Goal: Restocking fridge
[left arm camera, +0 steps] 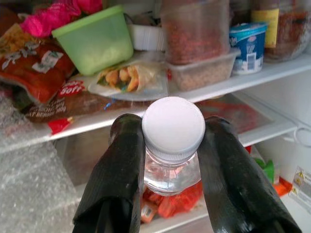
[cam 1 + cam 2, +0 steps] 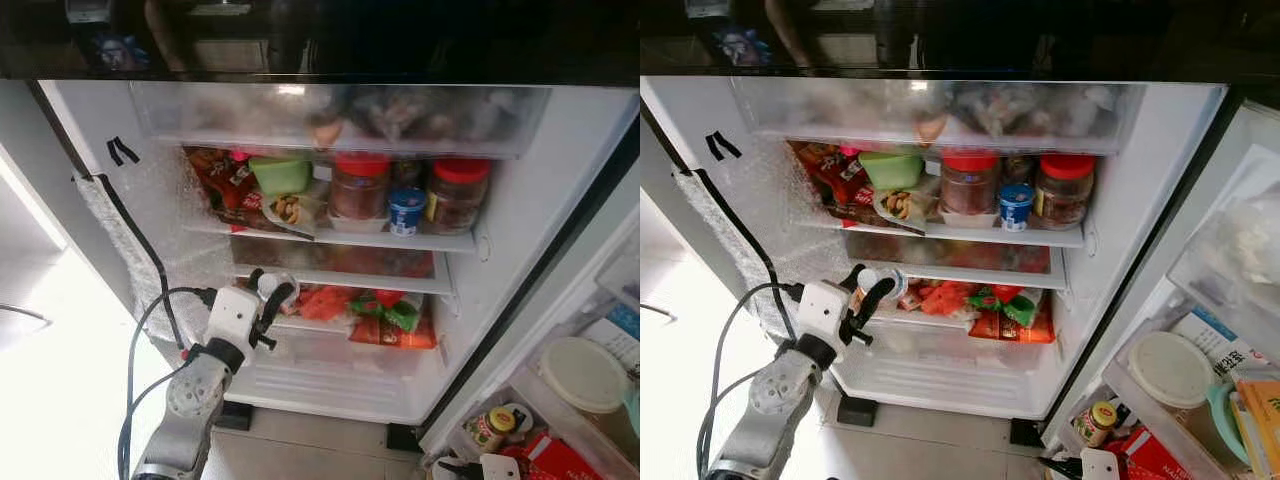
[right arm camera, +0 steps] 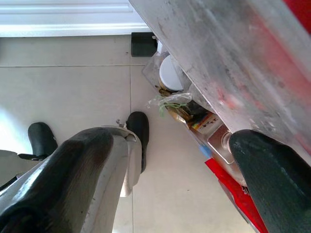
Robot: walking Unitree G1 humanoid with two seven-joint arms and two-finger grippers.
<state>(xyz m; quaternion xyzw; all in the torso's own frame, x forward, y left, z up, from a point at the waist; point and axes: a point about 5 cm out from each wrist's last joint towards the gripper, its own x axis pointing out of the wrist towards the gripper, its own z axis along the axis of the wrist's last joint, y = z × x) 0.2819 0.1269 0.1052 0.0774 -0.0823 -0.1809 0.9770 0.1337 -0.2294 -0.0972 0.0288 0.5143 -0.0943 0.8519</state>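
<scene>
The fridge (image 2: 560, 200) stands open in front of me. My left gripper (image 2: 268, 290) is shut on a small clear bottle with a white cap (image 1: 173, 127), one black finger on each side of its neck. It holds the bottle upright at the left end of the lower shelf (image 2: 300, 325), beside red and green packets (image 2: 385, 310). On the shelf above are a green tub (image 2: 280, 173), two red-lidded jars (image 2: 360, 185) and a blue-and-white cup (image 2: 406, 210). My right gripper (image 3: 180, 160) hangs low by the door, open, over the tiled floor.
Bubble wrap (image 2: 130, 240) and a black cable (image 2: 150, 310) run along the fridge's left wall. A clear drawer (image 2: 330, 375) sits under the lower shelf. The door bins on the right hold a white-lidded tub (image 2: 582, 372), a yellow-capped jar (image 2: 490, 425) and red packets.
</scene>
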